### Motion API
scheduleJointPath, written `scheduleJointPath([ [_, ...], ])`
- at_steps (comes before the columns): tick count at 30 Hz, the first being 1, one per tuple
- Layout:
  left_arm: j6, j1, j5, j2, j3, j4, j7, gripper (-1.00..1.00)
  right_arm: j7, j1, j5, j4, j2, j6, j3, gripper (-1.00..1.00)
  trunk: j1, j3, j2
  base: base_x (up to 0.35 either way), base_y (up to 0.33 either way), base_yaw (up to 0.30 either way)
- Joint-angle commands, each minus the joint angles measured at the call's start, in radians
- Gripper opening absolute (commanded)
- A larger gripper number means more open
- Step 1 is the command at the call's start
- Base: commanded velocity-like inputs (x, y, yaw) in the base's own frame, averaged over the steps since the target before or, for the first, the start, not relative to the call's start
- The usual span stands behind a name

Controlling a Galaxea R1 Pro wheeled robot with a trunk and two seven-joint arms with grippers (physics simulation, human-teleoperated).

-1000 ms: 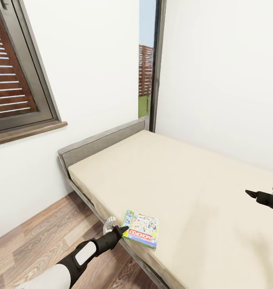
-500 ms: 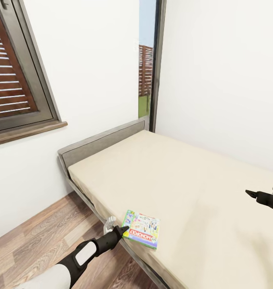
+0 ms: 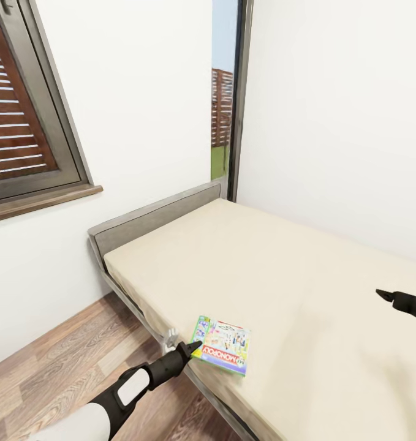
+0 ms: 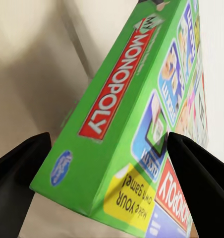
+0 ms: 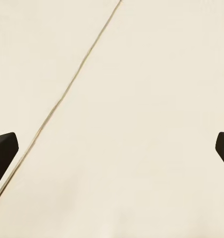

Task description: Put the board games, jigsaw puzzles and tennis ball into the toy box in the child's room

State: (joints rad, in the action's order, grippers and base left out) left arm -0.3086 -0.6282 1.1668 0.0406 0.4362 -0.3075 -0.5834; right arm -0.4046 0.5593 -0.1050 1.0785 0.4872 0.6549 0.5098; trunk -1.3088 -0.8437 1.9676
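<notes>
One board game, a white-green Monopoly box (image 3: 222, 344), lies on the cream bed (image 3: 263, 269) close to its near side edge. My left gripper (image 3: 194, 348) reaches it from the floor side. In the left wrist view a corner of the Monopoly box (image 4: 127, 114) sits between the two dark fingers (image 4: 18, 173), which press on both its sides, so the left gripper (image 4: 109, 139) is shut on it. Over the bare mattress at the right, my right gripper (image 3: 382, 296) is open with nothing between its fingers (image 5: 3, 151). The table, toy box, puzzles and ball are out of view.
A grey headboard (image 3: 152, 214) closes the bed's far left end, against a white wall with a shuttered window (image 3: 24, 110). A narrow glazed strip (image 3: 223, 92) stands in the corner. Wood-plank floor (image 3: 54, 361) runs along the bed's near side.
The left gripper and the Monopoly box have shifted together slightly right and further onto the bed. The right gripper has barely moved.
</notes>
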Motion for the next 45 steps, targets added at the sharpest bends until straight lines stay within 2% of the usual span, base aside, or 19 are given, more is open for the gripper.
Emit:
scheduleJointPath([
  [1,-0.006,-0.001,0.009,0.001,0.004,0.000,-0.008,-1.00,0.001,0.001,-0.010,0.004,0.000,0.008,0.005,1.00,0.000,-0.001,0.000,0.000,0.000,0.000],
  [7,-0.006,0.002,0.007,0.012,0.005,-0.025,-0.033,-1.00,0.001,0.001,-0.010,0.018,0.001,0.009,0.023,1.00,0.000,-0.001,0.000,0.000,0.000,0.000],
  [14,-0.010,0.013,0.006,0.020,0.006,-0.096,-0.044,-1.00,0.000,0.000,-0.006,0.025,0.004,0.026,0.055,1.00,0.000,-0.001,0.000,0.000,0.000,0.000],
  [23,-0.018,0.047,0.003,0.022,0.009,-0.210,-0.042,-1.00,-0.004,-0.031,-0.007,0.030,0.008,0.053,0.073,1.00,0.000,-0.001,0.000,0.000,0.000,0.000],
  [26,-0.020,0.078,-0.005,0.017,0.015,-0.287,-0.016,-1.00,-0.028,-0.041,-0.009,0.033,0.009,0.057,0.075,1.00,0.000,-0.001,0.000,0.000,0.000,0.000],
  [27,-0.020,0.078,-0.005,0.017,0.015,-0.287,-0.016,-1.00,-0.028,-0.041,-0.009,0.033,0.009,0.057,0.075,1.00,0.000,-0.001,0.000,0.000,0.000,0.000],
  [31,-0.032,0.114,-0.015,0.013,0.021,-0.386,0.055,-1.00,-0.105,-0.047,-0.007,0.046,0.009,0.059,0.077,1.00,0.000,-0.001,0.000,0.000,0.000,0.000],
  [32,-0.032,0.114,-0.015,0.013,0.021,-0.386,0.055,-1.00,-0.105,-0.047,-0.007,0.046,0.009,0.059,0.077,1.00,0.000,-0.001,0.000,0.000,0.000,0.000],
  [36,-0.061,0.130,-0.018,0.020,0.023,-0.445,0.171,-1.00,-0.183,-0.050,-0.003,0.078,0.005,0.063,0.077,1.00,0.000,-0.001,0.000,0.000,0.000,0.000],
  [37,-0.061,0.130,-0.018,0.020,0.023,-0.445,0.171,-1.00,-0.183,-0.050,-0.003,0.078,0.005,0.063,0.077,1.00,0.000,-0.001,0.000,0.000,0.000,0.000],
  [40,-0.075,0.137,-0.015,0.024,0.026,-0.497,0.255,-1.00,-0.214,-0.062,-0.002,0.104,0.004,0.069,0.077,1.00,0.000,-0.001,0.000,0.000,0.000,0.000],
  [45,-0.081,0.151,-0.015,0.025,0.032,-0.548,0.303,-1.00,-0.231,-0.078,-0.003,0.126,0.004,0.075,0.078,1.00,0.000,-0.001,0.000,0.000,0.000,0.000],
])
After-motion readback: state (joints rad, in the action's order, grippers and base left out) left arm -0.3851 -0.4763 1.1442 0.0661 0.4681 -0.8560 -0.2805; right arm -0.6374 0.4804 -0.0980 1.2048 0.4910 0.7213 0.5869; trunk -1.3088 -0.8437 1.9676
